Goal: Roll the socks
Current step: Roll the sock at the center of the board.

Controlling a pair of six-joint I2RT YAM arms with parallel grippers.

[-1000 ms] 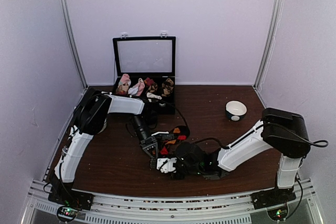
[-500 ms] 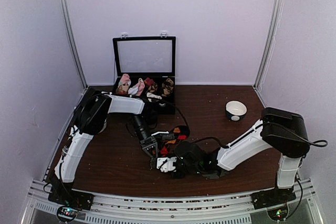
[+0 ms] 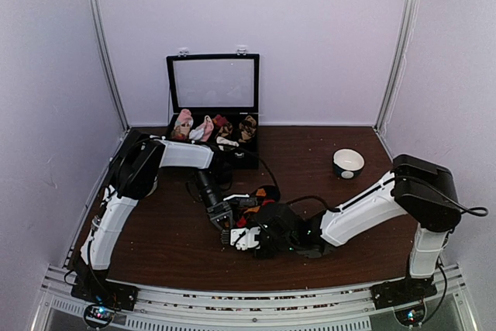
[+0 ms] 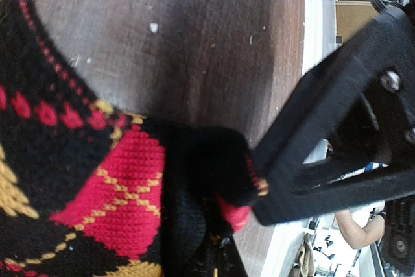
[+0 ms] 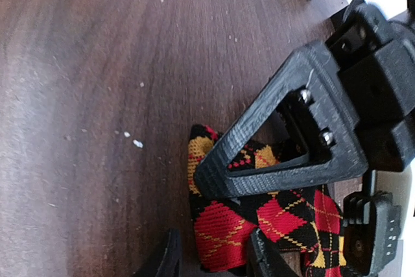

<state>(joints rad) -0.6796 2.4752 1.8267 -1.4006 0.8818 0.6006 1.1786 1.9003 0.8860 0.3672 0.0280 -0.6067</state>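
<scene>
The socks (image 3: pixel 260 198) are black argyle with red and orange diamonds and lie on the brown table mid-front. My left gripper (image 3: pixel 222 221) is shut on a bunched fold of them (image 4: pixel 117 199); its own tips (image 4: pixel 220 238) are buried in the knit. In the right wrist view the left arm's triangular finger (image 5: pixel 272 134) lies across the sock end (image 5: pixel 227 231). My right gripper (image 5: pixel 214 261) is open, its two fingers either side of that red-diamond end, low over the table. From above, the right gripper (image 3: pixel 237 239) sits just in front of the left one.
A black case with its lid raised (image 3: pixel 213 83) stands at the back and holds several sock bundles (image 3: pixel 205 128). A white bowl (image 3: pixel 348 163) sits at the right. A black cable (image 3: pixel 310 205) runs along the right arm over the table.
My right gripper has edged a little to the left and away from me, closer onto the sock end. The left arm has not moved.
</scene>
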